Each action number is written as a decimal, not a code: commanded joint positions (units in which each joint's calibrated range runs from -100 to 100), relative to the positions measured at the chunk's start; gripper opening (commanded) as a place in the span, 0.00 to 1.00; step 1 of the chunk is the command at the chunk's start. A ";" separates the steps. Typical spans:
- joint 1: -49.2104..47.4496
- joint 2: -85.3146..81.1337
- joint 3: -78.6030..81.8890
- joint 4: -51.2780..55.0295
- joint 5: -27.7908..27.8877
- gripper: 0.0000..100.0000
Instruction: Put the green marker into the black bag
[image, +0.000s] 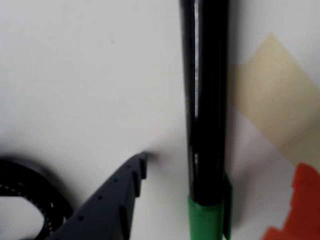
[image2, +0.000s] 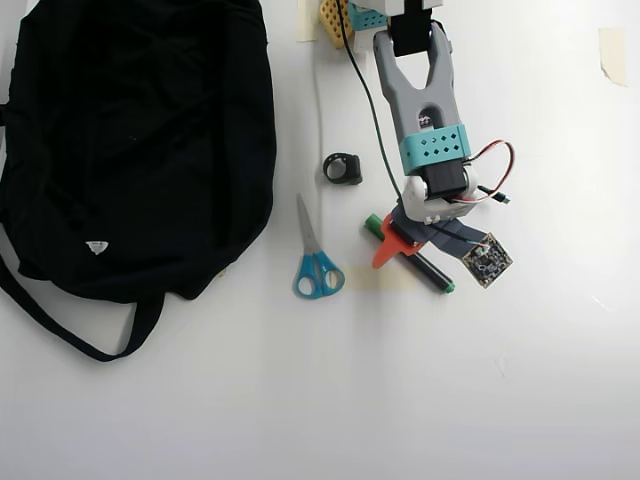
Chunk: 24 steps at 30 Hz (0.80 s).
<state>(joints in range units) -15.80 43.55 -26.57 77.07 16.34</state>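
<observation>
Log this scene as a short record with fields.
target: slim black green-capped marker, flat on the white table
end effector: open, dark grey and orange fingers either side of the marker
destination: large soft black fabric bag, left in overhead view
nearby: blue-handled scissors between bag and marker
task state: marker not yet lifted

Bright, even light in both pictures.
The wrist view is blurry up close, with a white shine line down the green marker (image: 205, 100). The overhead view is sharp; the white tabletop (image2: 500, 400) shows only soft shadows.
</observation>
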 joint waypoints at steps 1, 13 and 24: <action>-0.66 -0.31 -1.91 0.10 0.29 0.37; -0.66 -0.31 -1.73 0.19 0.23 0.37; -0.58 -0.39 -1.82 0.19 0.23 0.30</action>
<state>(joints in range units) -15.80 43.55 -26.57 77.16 16.34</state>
